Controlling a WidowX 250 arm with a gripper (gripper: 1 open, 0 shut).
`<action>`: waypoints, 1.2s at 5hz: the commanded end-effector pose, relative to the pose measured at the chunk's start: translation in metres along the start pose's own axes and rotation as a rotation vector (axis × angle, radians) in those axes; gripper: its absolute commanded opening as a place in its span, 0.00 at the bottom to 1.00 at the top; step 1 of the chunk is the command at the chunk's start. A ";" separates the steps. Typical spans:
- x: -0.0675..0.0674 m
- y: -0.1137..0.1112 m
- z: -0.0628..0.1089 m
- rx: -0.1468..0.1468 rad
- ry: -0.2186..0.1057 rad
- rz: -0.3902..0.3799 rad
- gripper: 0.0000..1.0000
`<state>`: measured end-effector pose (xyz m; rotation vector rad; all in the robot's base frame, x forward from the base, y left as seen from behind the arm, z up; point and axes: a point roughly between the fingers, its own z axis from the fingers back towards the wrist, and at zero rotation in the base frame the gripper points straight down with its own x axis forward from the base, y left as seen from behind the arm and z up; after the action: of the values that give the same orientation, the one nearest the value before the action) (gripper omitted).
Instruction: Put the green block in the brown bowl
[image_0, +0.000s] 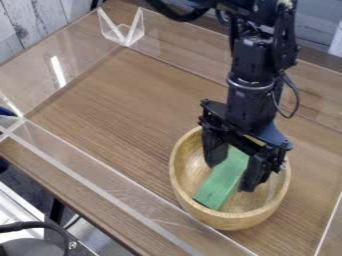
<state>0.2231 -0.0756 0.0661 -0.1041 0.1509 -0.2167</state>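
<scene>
The green block (223, 179) lies inside the brown bowl (195, 151), slanting from the bowl's floor up toward the far side. My gripper (241, 164) hangs straight down over the bowl, its black fingers (213, 150) spread on either side of the block's upper end. The jaws stand open, and the block rests on the bowl rather than hanging from them. The upper tip of the block is partly hidden behind the fingers.
The bowl sits at the near right of a wooden tabletop (120, 100) ringed by low clear acrylic walls (80, 170). A clear acrylic stand (123, 28) is at the far left edge. Cables run down the black arm (258, 60).
</scene>
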 end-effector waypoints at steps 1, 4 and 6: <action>0.010 0.000 0.016 0.001 -0.067 0.007 1.00; 0.011 0.002 0.028 0.004 -0.092 0.015 1.00; 0.011 0.015 0.087 0.032 -0.231 0.055 1.00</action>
<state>0.2442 -0.0561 0.1339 -0.0884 -0.0233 -0.1468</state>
